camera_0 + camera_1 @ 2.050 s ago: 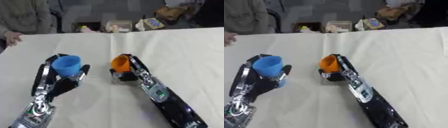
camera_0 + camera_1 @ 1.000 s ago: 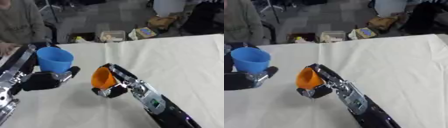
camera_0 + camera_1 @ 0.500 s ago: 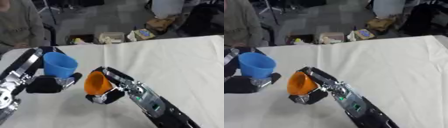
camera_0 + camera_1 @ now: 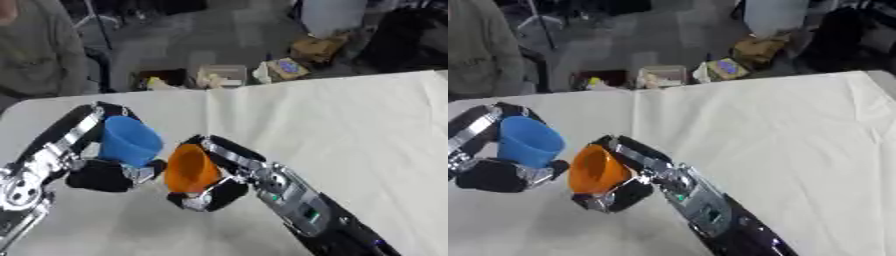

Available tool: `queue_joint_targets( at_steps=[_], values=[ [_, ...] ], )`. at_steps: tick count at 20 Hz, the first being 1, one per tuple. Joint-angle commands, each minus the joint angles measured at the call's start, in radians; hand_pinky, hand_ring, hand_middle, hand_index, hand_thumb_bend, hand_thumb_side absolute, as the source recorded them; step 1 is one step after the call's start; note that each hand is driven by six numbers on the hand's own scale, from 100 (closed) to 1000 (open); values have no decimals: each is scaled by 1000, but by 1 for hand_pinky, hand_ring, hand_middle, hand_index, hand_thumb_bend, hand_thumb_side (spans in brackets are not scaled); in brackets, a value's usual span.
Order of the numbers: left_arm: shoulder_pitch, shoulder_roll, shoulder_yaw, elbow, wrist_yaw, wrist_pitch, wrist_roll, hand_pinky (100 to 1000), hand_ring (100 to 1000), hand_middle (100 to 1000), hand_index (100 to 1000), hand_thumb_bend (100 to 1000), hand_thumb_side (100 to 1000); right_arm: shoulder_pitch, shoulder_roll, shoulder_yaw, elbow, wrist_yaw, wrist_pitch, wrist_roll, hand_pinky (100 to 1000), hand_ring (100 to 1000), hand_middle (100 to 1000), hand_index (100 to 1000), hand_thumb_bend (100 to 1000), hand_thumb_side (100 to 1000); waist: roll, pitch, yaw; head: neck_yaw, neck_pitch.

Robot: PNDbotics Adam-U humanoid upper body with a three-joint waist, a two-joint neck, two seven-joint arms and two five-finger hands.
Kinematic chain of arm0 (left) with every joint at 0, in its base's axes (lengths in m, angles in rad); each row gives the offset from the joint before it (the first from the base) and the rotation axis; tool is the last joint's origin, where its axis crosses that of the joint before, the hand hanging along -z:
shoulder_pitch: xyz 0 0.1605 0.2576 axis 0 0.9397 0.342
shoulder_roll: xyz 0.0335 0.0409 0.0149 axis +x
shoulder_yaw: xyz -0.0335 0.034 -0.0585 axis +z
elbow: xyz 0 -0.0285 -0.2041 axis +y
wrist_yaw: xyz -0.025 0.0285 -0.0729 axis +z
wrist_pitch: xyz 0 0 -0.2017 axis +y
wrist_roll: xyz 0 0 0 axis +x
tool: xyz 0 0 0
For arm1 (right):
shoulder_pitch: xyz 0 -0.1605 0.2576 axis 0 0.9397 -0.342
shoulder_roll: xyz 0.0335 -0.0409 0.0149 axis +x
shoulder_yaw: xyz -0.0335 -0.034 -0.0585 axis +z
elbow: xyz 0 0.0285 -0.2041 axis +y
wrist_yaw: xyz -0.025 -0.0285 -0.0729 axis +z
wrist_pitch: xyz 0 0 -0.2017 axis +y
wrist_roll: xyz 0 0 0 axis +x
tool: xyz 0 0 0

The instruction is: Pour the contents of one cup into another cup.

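**Cups close, rims not yet lined up**

At centre left your left hand [image 4: 101, 172] grips the blue cup [image 4: 129, 141]. Just right of it, your right hand [image 4: 214, 187] clasps the tilted orange cup [image 4: 190, 168]. Tip further before the rims align and the contents may spill onto the table [image 4: 350, 125].

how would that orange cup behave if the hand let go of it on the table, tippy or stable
The orange cup looks like thin plastic, so probably light and easily knocked. It tapers to a narrower base, so likely somewhat tippy. The right hand holds it tilted beside the blue cup; released like that, it might roll.
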Motion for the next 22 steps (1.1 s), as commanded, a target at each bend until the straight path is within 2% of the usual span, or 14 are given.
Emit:
queue_joint_targets(
  at_steps=[1, 11, 22],
  values=[
    [-30, 7, 7, -2, -49, 4, -42, 217, 200, 174, 397, 424, 100, -20, -3, -1, -18, -7, -2, 2, 361, 394, 318, 587, 241, 100, 1, -20, 2, 1, -9],
    [-69, -12, 1, 17, -182, 13, -145, 211, 199, 179, 408, 416, 100, -20, 0, -1, -14, -10, 0, 1, 361, 394, 332, 587, 237, 100, 2, -22, 5, -3, -11],
    [-128, -16, -15, 39, -341, -1, -323, 222, 210, 195, 433, 395, 100, -17, 3, 2, -8, -16, 4, 2, 361, 394, 355, 586, 232, 100, 8, -27, 9, -7, -12]
  ],
)
